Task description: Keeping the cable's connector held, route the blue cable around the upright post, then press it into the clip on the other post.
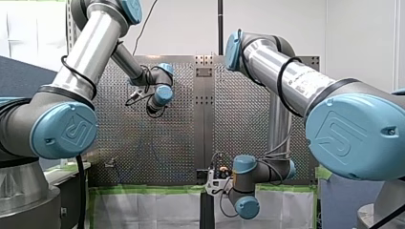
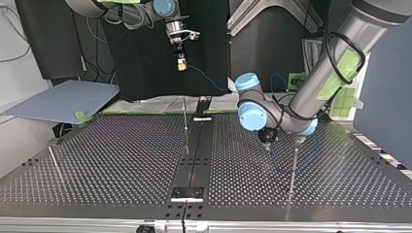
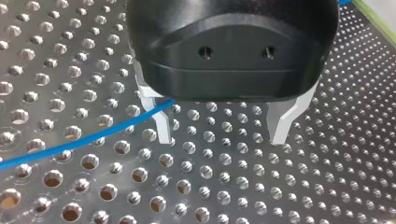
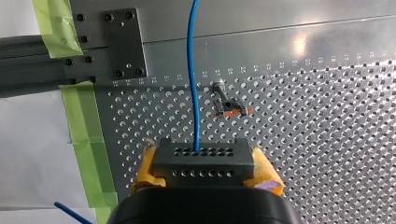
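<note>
In the right wrist view my right gripper has its yellow pads shut on a dark block connector. The blue cable runs straight out of the connector, over the table. A short post with an orange clip piece stands just beside the cable line. In the top view that gripper hangs high beyond the table's far edge. My left gripper is open low over the perforated plate. The cable crosses over one metal finger to its inner side and runs on under the gripper body.
In the top view thin upright posts stand at the middle back, the right and the left. A dark rail runs down the middle of the table. Green tape marks the table's edge.
</note>
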